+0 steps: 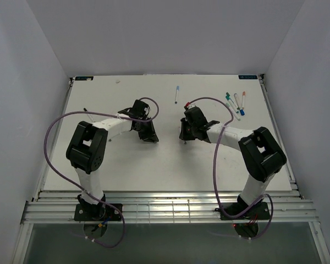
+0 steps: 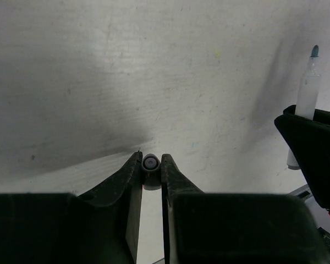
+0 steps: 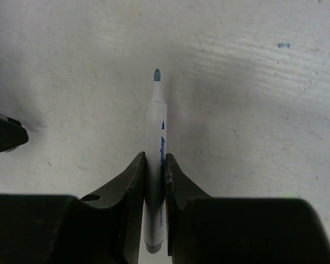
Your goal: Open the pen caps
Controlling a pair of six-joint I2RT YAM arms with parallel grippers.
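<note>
Left gripper (image 2: 151,159) pinches pen cap (image 2: 150,163) | right gripper (image 3: 154,158) clamps uncapped pen (image 3: 155,121) | scuffed white table (image 1: 126,165) | plain pale walls (image 1: 154,33)

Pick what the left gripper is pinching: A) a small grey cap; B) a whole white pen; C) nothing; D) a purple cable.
A: the left wrist view shows a small round grey cap clamped in the left gripper; the uncapped pen sits in the right gripper.

A robotics lab test cell: plain white walls (image 1: 27,82) enclose a white table (image 1: 170,165) fronted by aluminium rails (image 1: 170,209).
</note>
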